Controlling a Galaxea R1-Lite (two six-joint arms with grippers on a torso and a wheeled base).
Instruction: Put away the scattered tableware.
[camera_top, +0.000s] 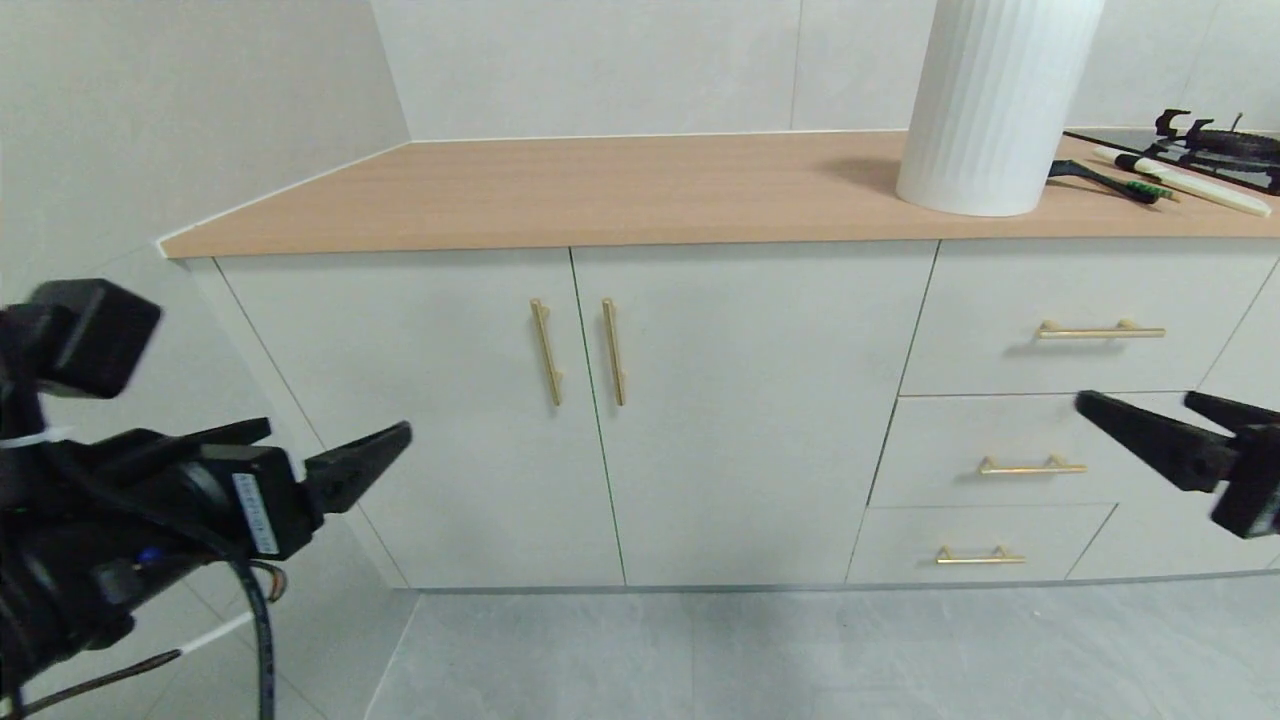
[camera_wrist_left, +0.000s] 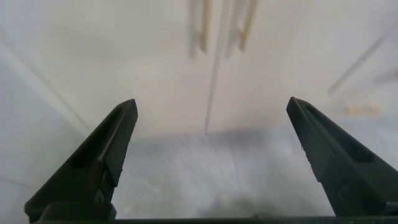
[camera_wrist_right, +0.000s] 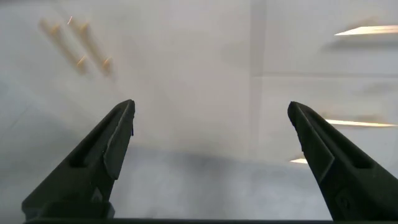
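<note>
Tableware (camera_top: 1200, 186): on the worktop (camera_top: 600, 190), beside the white vase (camera_top: 990, 100).
Your left pincer (camera_wrist_left: 211, 109): released, empty.
Your right pincer (camera_wrist_right: 211, 107): released, empty.

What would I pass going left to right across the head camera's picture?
First the left end effector → left cupboard door handle → right cupboard door handle → white ribbed container → scattered tableware.
</note>
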